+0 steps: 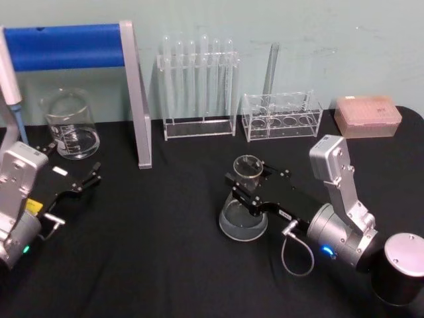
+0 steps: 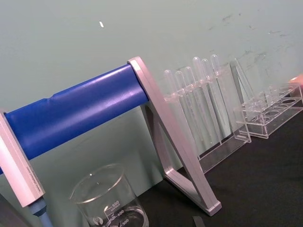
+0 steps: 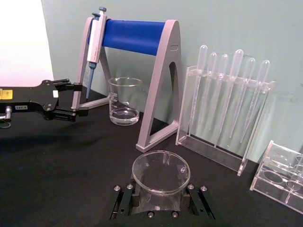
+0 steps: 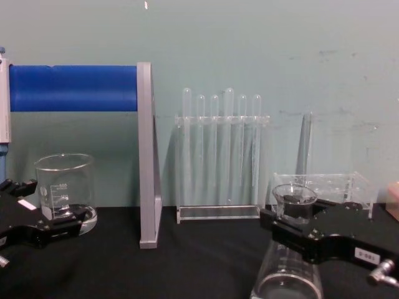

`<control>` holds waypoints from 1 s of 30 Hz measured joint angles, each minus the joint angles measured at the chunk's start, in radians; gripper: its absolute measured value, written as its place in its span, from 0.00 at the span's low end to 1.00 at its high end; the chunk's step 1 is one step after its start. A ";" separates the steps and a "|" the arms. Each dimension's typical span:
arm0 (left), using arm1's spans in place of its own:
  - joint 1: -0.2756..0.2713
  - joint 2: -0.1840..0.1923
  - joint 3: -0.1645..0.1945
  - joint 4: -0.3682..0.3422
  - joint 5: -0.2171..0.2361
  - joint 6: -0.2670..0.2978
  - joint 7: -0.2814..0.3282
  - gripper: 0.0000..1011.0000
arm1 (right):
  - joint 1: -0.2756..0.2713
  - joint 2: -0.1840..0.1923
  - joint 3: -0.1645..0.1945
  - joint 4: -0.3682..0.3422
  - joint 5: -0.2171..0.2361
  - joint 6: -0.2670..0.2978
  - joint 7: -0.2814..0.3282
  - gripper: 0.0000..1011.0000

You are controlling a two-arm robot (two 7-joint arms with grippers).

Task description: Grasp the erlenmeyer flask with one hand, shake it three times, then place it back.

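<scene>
chest view: right pincer (image 4: 294, 229) grips erlenmeyer flask (image 4: 285, 272), neck hidden behind jaws.

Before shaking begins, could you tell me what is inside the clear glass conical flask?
The clear glass conical flask looks empty through its open mouth and wide base. The black right gripper clamps its neck, covering the inside there.

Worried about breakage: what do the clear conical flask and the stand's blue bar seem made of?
The clear conical flask: likely glass, transparent with a glossy flared rim. The blue cylindrical bar: probably matte plastic or foam sleeve; even colour, soft sheen, hard to settle.
</scene>
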 joint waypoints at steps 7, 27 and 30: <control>0.000 0.000 0.000 0.000 0.000 0.000 0.000 0.99 | -0.003 0.001 0.000 0.000 -0.001 0.002 0.003 0.45; 0.000 0.000 0.000 0.000 0.000 0.000 0.000 0.99 | -0.009 0.002 -0.003 -0.003 -0.009 0.010 0.000 0.45; 0.000 0.000 0.000 0.000 0.000 0.000 0.000 0.99 | -0.009 0.002 -0.003 -0.003 -0.009 0.010 0.000 0.45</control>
